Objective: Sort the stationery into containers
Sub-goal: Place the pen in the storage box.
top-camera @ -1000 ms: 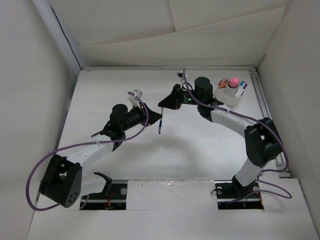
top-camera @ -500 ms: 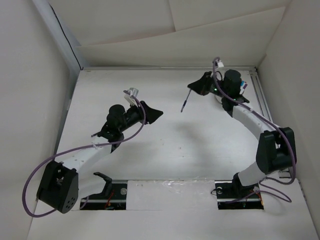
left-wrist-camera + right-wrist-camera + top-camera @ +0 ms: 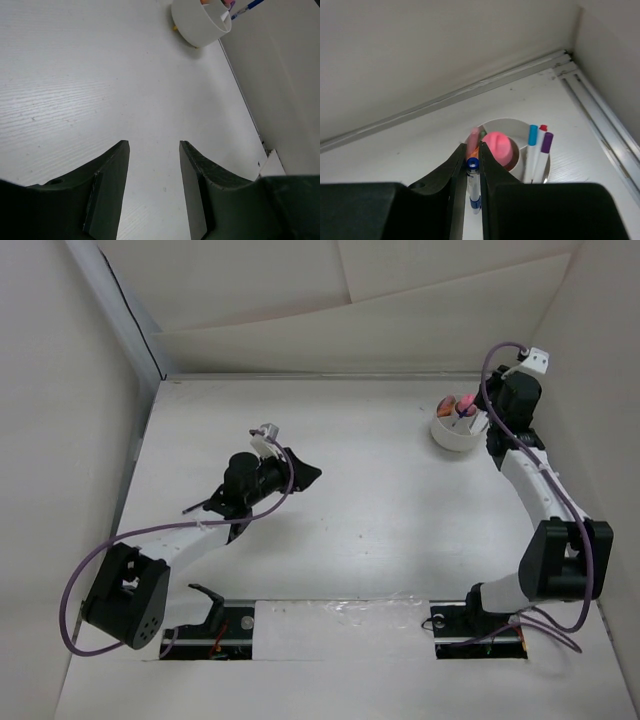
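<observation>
Right wrist view: our right gripper (image 3: 472, 154) pinches a blue-capped pen (image 3: 473, 186) in narrow jaws above the cup (image 3: 506, 121), poised for dropping into a compartment; our left gripper (image 3: 152, 150) hangs part-open, empty, over the table (image 3: 75, 75).

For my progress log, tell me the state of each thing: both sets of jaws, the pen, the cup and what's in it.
Left jaws: open, empty.
Right jaws: shut on the pen.
Pen: gripped, at the cup.
Cup: upright, partly filled.
Tube: standing in the cup, pink cap up.
Markers: standing in the cup.
</observation>
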You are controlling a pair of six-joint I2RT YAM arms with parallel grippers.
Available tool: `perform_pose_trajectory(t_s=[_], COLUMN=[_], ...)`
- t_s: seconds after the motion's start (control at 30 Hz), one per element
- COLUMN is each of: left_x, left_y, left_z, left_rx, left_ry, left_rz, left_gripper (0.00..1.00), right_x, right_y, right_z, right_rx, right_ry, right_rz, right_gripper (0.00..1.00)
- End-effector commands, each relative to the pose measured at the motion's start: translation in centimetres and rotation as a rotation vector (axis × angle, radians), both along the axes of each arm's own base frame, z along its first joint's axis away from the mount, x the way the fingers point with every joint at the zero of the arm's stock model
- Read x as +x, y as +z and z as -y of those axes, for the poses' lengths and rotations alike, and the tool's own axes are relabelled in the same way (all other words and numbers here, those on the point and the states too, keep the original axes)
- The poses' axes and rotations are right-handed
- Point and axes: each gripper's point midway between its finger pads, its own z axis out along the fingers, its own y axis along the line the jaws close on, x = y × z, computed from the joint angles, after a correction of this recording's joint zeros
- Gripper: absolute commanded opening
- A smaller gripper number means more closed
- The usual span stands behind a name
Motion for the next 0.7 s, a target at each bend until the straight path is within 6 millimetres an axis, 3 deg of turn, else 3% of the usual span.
perform_pose_trajectory(t_s=[0.0, 0.13, 0.2, 0.37, 0.57, 0.67], left_x=[0.5, 0.8, 0.8, 1.9, 3.0, 3.4], left_y=[0.9, 0.9, -0.1, -0.1, -0.9, -1.8], left_z=[-0.4, -0.7, -0.9, -1.8, -3.4, -4.3], left_rx=[-0.013, -0.003, 0.024, 0.06, 0.112, 0.145], left_ry=[0.041, 0.06, 0.067, 0.138, 0.246, 0.305], left_rz=[0.044, 0.052, 0.028, 0.017, -0.013, -0.048], left_gripper=[0.41, 0.41, 0.41, 0.4, 0.38, 0.35], right_x=[1.0, 2.1, 2.5, 3.8, 4.3, 3.9], right_y=[1.7, 1.6, 1.2, 0.9, -1.5, -4.1], right_z=[3.4, 4.2, 4.4, 3.7, 2.9, 1.7], right_rx=[-0.065, -0.11, -0.134, -0.166, -0.16, -0.145], right_ry=[-0.185, -0.238, -0.265, -0.265, -0.258, -0.227], right_rz=[0.023, 0.022, 0.013, -0.001, -0.044, -0.085], right_gripper=[0.0, 0.0, 0.0, 0.0, 0.0, 0.0])
